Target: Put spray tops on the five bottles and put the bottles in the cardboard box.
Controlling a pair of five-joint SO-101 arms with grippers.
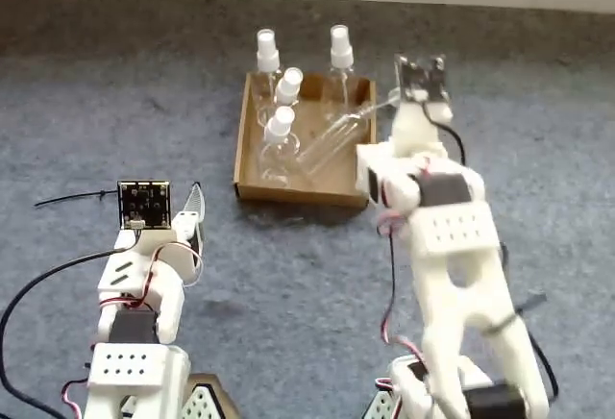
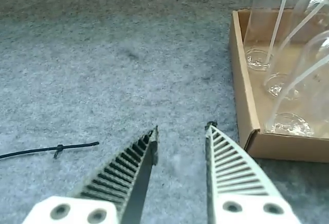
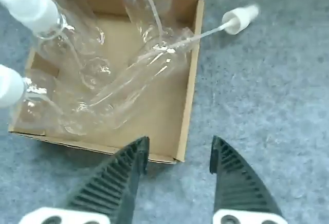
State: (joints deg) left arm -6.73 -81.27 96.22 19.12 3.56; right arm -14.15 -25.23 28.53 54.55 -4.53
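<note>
Right gripper (image 3: pixel 179 147) open, empty, above box (image 3: pixel 192 75) near wall; left gripper (image 2: pixel 181 131) open too, near box. Fifth bottle (image 3: pixel 131 85) lies slanted in box, spray top (image 3: pixel 239 18) loose (four other bottles (image 1: pixel 279 129) stand capped). Next, we reckon: seat it.

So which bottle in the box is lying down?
The clear plastic bottle slanted across the brown cardboard box, white spray top poking past its rim. The other four stand upright.

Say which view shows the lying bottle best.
The right wrist view: the lying bottle is close, whole, its spray top beyond the cardboard box wall. The high view shows it farther off; in the left wrist view I cannot pick it out.
</note>
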